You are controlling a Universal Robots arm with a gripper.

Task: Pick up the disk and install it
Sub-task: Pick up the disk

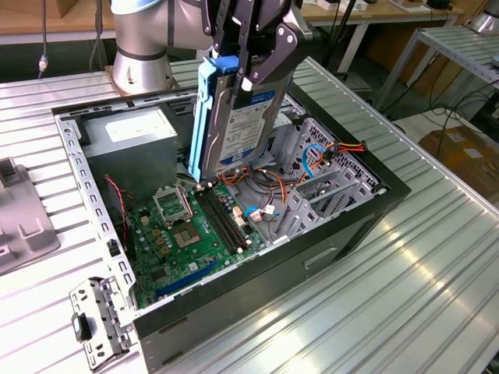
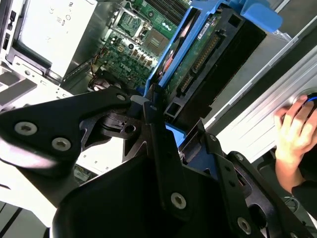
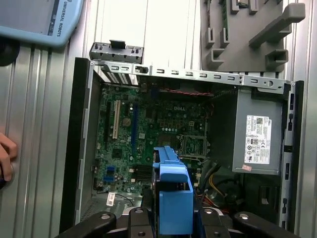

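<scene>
Hanging upright over the one open computer case (image 1: 343, 230), above its one motherboard (image 1: 187, 234) and to the exterior view's left of the one metal cage (image 1: 327, 187), the single disk (image 1: 230, 109) is picked up but not yet installed; the one gripper (image 1: 240, 68) is clamped on its top end.
</scene>
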